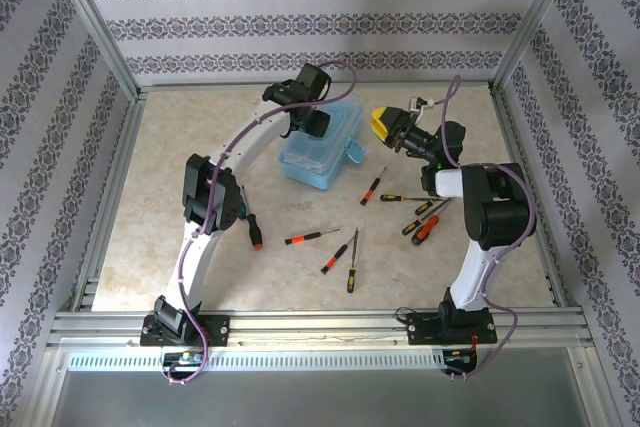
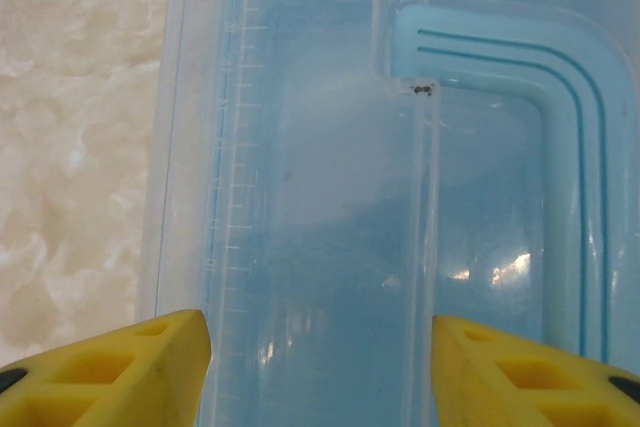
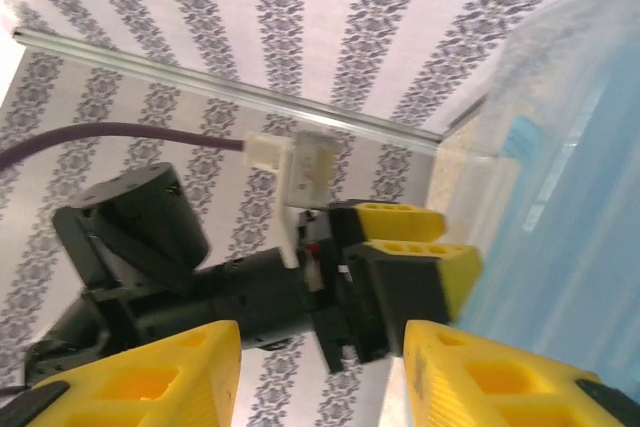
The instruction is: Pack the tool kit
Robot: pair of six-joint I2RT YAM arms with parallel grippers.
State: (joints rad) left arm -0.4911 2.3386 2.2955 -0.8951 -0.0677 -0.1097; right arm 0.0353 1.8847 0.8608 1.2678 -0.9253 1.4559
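Tool box [image 1: 322, 159], blue, upper centre of frame: being overhung by left gripper [image 2: 320, 347], fingers spread. Right gripper [image 1: 385, 127], fingers spread, empty, being held beside its latch [image 1: 352, 153]. Advised: box being steadied while latch is being lifted.

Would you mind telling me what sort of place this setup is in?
Most likely a robot test cell in a lab: an aluminium frame encloses a marble-look tabletop, patterned panels serve as walls, and a left arm and right arm are bolted at its near edge.
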